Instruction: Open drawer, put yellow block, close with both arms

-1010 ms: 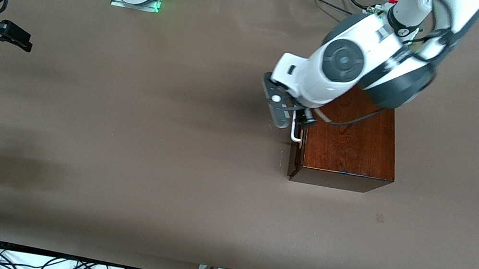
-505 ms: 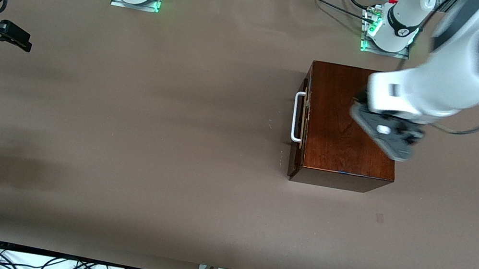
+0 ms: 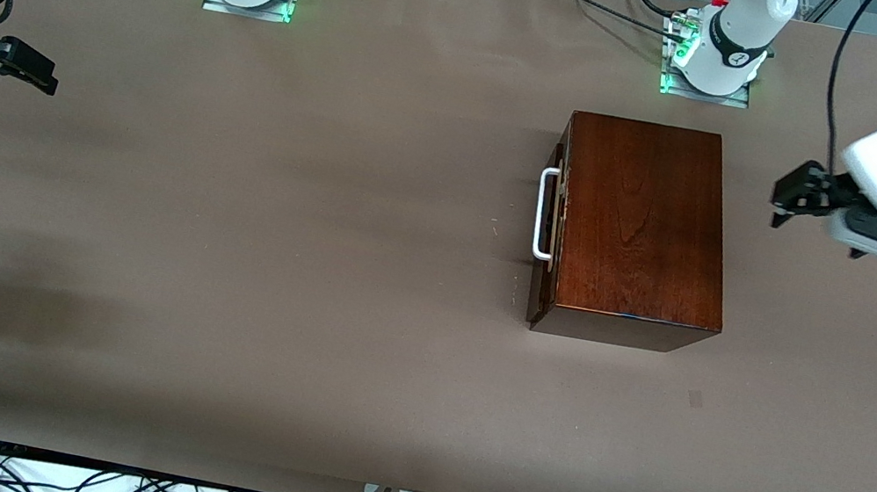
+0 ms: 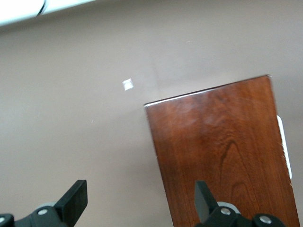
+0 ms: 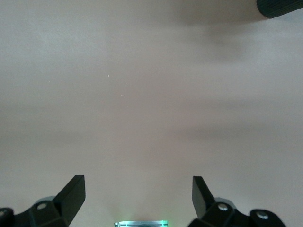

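Front view: the box sits at about three o'clock from the table's middle, toward the left arm's end. Its drawer looks pushed home, the white handle facing nine o'clock. The left gripper hangs over bare table at the box's three o'clock, fingers spread, holding nothing. The right gripper waits at the nine o'clock edge, fingers apart and empty. No yellow block shows anywhere; whether it lies inside the drawer is hidden.

Left wrist view: two spread fingertips frame the table and the box top, with a sliver of handle at the edge.

Right wrist view: open fingers over plain table; a dark rounded object is cut off at the corner and hard to identify.

Risk: the drawer front may sit slightly proud, so the close could be incomplete, and a later sweep by the left arm might clip the box.
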`<state>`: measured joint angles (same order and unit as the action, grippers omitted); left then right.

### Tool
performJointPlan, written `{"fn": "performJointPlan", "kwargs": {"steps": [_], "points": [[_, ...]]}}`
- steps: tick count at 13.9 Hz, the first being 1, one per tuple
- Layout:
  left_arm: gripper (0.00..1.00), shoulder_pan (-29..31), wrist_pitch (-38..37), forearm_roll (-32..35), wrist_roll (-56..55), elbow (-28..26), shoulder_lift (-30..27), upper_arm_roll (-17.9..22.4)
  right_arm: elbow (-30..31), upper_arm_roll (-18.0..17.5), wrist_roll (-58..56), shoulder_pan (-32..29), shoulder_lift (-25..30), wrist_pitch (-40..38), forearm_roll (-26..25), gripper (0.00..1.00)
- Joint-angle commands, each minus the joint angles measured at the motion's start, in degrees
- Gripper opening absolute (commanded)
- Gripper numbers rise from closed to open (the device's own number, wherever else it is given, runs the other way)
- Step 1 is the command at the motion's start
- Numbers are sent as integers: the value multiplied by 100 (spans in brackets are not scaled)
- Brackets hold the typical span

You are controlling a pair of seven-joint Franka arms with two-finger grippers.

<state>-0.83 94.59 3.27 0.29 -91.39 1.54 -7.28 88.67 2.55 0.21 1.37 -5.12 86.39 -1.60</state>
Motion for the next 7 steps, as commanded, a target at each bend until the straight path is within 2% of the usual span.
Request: {"fn": "performJointPlan", "kwargs": {"steps": [1, 7], "points": [[100, -40, 183, -142, -416, -432, -216, 218, 142, -97, 67, -93, 151, -17, -77, 100], [100, 145, 95, -177, -460, -362, -216, 376, 142, -97, 67, -93, 151, -17, -77, 100]]}}
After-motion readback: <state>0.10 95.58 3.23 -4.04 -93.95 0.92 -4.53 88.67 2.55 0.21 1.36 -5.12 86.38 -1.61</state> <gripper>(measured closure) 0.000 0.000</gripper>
